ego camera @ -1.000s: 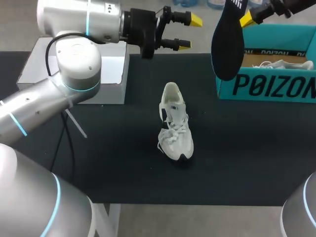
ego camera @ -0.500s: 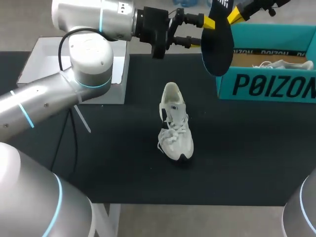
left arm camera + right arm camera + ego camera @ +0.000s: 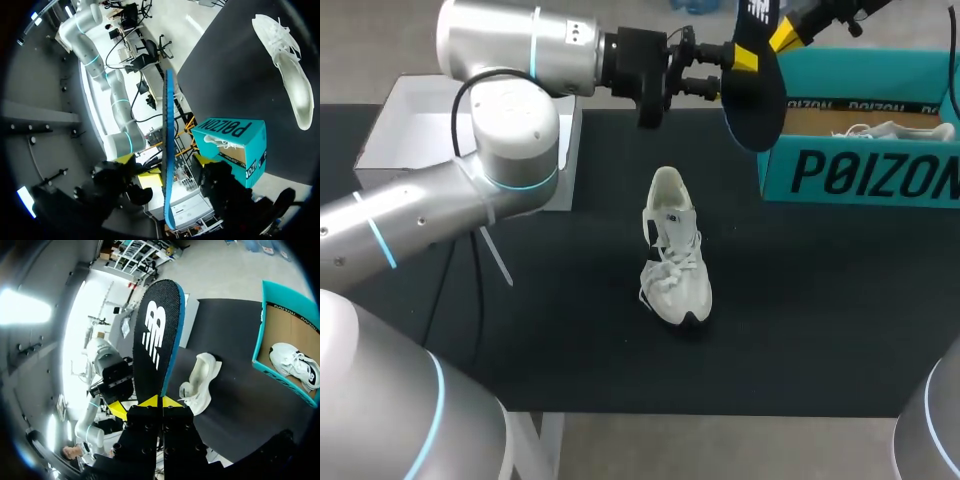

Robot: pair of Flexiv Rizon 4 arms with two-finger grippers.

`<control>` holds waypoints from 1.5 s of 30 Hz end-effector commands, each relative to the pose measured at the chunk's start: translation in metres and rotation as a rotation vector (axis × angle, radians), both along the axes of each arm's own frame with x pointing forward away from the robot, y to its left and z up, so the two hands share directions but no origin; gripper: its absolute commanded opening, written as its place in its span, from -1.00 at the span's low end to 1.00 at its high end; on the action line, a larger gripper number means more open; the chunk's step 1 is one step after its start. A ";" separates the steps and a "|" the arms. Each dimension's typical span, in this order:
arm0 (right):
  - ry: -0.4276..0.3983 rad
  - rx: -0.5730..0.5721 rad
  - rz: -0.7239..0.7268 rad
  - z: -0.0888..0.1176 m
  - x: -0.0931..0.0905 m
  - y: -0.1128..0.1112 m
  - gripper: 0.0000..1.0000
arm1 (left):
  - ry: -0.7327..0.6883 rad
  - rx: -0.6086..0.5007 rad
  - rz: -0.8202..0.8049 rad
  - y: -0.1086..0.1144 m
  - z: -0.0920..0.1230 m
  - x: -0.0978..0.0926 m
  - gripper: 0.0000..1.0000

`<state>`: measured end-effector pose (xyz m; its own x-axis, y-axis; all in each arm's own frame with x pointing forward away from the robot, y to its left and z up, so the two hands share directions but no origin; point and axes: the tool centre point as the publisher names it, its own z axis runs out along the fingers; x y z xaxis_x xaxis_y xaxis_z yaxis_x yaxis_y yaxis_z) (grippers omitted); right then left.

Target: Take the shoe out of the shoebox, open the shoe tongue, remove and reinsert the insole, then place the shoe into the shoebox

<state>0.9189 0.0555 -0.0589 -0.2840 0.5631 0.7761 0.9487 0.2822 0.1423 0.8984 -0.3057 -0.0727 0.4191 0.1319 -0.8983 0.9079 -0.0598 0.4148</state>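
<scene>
A black insole with a blue edge hangs upright over the table's far side, my right gripper shut on its upper end. In the right wrist view the yellow tips of the right gripper pinch the insole. My left gripper comes in level from the left. In the left wrist view the insole stands edge-on between the left gripper's parted fingers, with gaps on both sides. The white shoe stands mid-table. The teal shoebox is at the far right.
A second white shoe lies inside the shoebox. A white flat box sits at the table's far left, under my left arm. The black table runs to a front edge near me.
My left gripper has travelled right until its fingers straddle the insole, and they have narrowed. The right gripper has carried the insole a little to the left. The shoe has not moved.
</scene>
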 end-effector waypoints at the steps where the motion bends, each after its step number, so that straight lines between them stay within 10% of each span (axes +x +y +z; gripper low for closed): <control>1: 0.027 -0.003 0.025 -0.001 0.007 0.003 -1.00 | -0.003 -0.011 0.004 -0.003 -0.005 0.000 -0.73; 2: 0.027 -0.002 0.024 -0.001 0.007 0.003 -1.00 | -0.002 -0.011 0.006 -0.003 -0.006 0.000 -1.00; 19: 0.032 0.015 -0.024 0.003 0.007 -0.008 -1.00 | 0.013 -0.044 0.034 -0.005 -0.014 0.001 -1.00; 21: 0.028 0.024 -0.040 0.006 0.007 -0.012 1.00 | 0.017 -0.055 0.032 -0.004 -0.014 0.001 -1.00; 34: -0.172 0.353 -0.132 0.023 -0.007 -0.037 1.00 | 0.083 -0.196 0.003 0.012 0.006 0.000 -1.00; 45: -0.262 0.349 -0.145 0.026 -0.018 -0.047 1.00 | 0.195 -0.211 -0.060 0.016 0.018 0.002 -1.00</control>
